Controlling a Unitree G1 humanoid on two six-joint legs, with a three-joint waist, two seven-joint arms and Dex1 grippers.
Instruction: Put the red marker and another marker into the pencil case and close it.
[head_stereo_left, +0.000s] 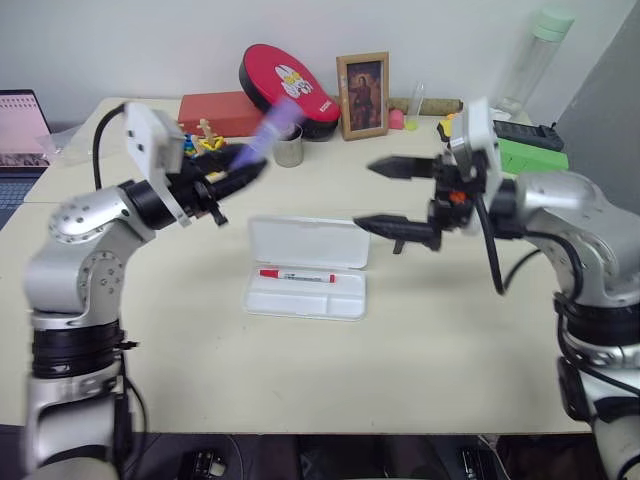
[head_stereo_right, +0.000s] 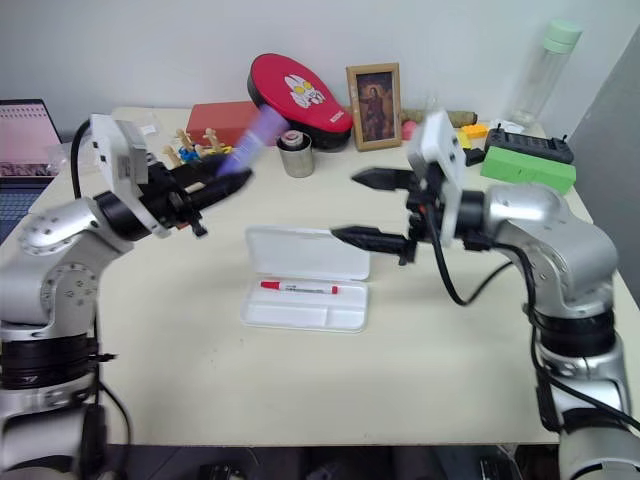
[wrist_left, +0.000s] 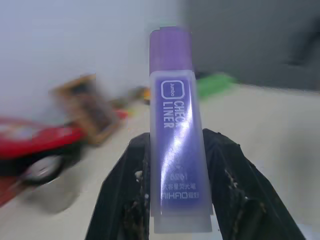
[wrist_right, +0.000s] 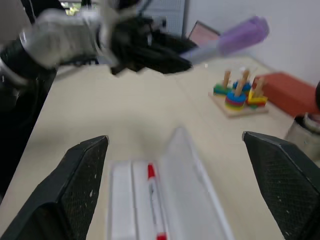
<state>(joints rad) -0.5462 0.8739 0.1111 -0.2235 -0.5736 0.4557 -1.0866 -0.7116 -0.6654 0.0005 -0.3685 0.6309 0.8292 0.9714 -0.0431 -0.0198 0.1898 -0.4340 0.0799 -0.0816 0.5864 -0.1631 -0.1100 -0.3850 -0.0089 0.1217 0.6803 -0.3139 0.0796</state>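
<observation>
The white pencil case (head_stereo_left: 305, 266) lies open in the middle of the table, lid hinged back. Inside its tray rests the red marker (head_stereo_left: 297, 275), also seen from the right wrist (wrist_right: 154, 199). My left gripper (head_stereo_left: 240, 168) is raised above the table left of the case, shut on the purple marker (head_stereo_left: 275, 124), which sticks up and out past the fingertips (wrist_left: 176, 125). My right gripper (head_stereo_left: 392, 195) hovers open just right of the case, fingers pointing left, nothing between them.
Along the back edge stand a red oval pouch (head_stereo_left: 288, 88), a red box (head_stereo_left: 222, 112), a framed picture (head_stereo_left: 363, 95), a metal cup (head_stereo_left: 289, 150), a coloured ring toy (head_stereo_left: 205, 140), a green box (head_stereo_left: 530, 155) and a clear bottle (head_stereo_left: 535, 60). A laptop (head_stereo_left: 20, 125) sits far left.
</observation>
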